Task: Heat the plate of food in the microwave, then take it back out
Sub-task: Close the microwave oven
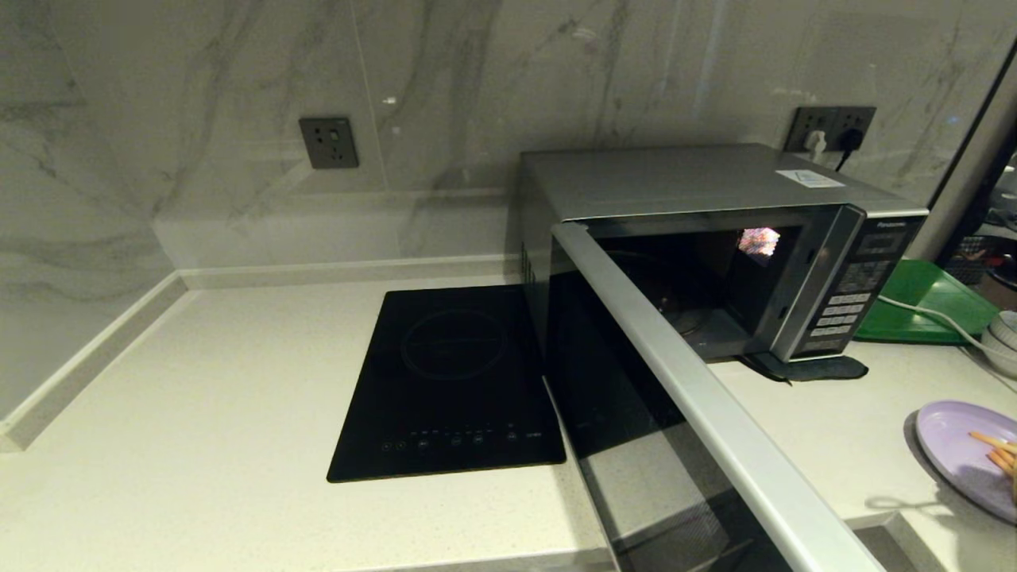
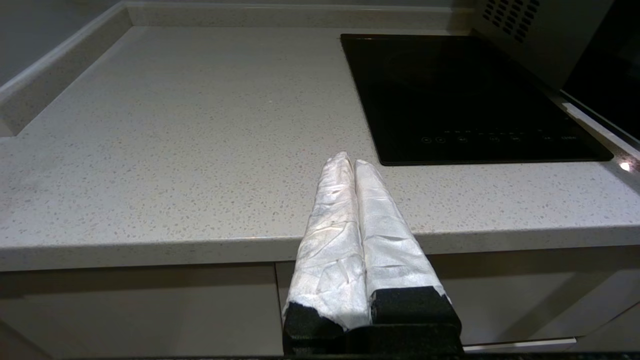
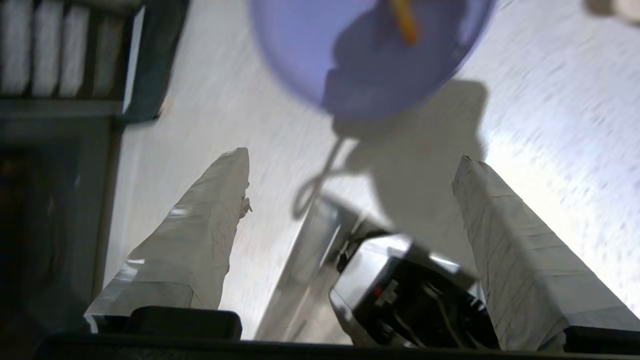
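Observation:
The silver-grey microwave (image 1: 699, 191) stands at the back right of the counter with its dark glass door (image 1: 636, 381) swung wide open and its cavity empty. The lavender plate of food (image 1: 965, 453) with orange sticks lies on the counter at the right edge of the head view. In the right wrist view my right gripper (image 3: 350, 160) hangs open above the counter, a short way from the plate of food (image 3: 320, 50), with nothing between its fingers. My left gripper (image 2: 350, 160) is shut and empty, parked over the counter's front edge. Neither gripper shows in the head view.
A flat black induction cooktop (image 1: 453, 381) lies left of the microwave. A green tray (image 1: 922, 306) and stacked white bowls (image 1: 1003, 338) sit right of it, with a white cable across the tray. Wall sockets are behind. The counter's front edge drops off near the plate.

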Robot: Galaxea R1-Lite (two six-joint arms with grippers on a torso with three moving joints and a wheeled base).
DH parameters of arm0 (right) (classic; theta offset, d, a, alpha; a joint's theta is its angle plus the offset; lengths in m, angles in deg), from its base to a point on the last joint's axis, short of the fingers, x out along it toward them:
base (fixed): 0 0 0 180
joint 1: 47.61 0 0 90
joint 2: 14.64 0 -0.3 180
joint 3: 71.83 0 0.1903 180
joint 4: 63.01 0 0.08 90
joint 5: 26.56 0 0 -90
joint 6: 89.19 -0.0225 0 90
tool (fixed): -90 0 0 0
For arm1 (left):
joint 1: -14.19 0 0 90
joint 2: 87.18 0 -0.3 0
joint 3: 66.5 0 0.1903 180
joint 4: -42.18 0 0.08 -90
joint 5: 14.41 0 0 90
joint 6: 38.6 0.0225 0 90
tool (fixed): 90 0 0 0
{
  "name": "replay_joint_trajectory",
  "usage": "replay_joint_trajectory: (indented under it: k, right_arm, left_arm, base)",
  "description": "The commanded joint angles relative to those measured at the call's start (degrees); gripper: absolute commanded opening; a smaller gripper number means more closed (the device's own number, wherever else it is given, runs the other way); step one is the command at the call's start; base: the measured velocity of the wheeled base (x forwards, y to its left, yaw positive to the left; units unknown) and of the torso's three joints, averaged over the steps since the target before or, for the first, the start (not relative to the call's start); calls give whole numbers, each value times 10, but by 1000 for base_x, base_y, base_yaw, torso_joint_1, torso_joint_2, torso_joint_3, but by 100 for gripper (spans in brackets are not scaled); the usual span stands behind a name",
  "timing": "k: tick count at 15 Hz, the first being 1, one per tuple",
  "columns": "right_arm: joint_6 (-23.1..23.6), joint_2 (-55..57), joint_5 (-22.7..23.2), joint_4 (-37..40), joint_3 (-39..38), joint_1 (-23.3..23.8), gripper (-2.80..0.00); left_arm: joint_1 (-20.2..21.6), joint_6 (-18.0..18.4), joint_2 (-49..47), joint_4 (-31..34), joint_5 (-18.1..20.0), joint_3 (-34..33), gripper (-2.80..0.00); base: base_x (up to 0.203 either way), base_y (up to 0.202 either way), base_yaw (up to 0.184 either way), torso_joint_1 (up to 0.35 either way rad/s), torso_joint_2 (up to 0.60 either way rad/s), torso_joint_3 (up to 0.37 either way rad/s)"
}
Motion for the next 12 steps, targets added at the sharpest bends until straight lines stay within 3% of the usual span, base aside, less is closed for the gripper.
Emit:
replay_joint_trajectory:
  k: [1,5,6,12]
  right_arm:
    - [-2,-108,2,59,8,-67,0]
    - [-9,-172,-7,172,42,-190,0]
    - [-18,-174,-18,201,65,-220,-280]
    - [-75,-168,-85,276,210,-391,-280]
  left_arm:
    - [0,0,0,0,0,0,-280]
    - [0,0,0,0,0,0,-280]
    - [0,0,0,0,1,0,-280]
    - [0,0,0,0,0,0,-280]
  base:
    - [0,0,0,0,0,0]
    - [0,0,0,0,0,0]
    - [0,0,0,0,0,0]
    - [0,0,0,0,0,0]
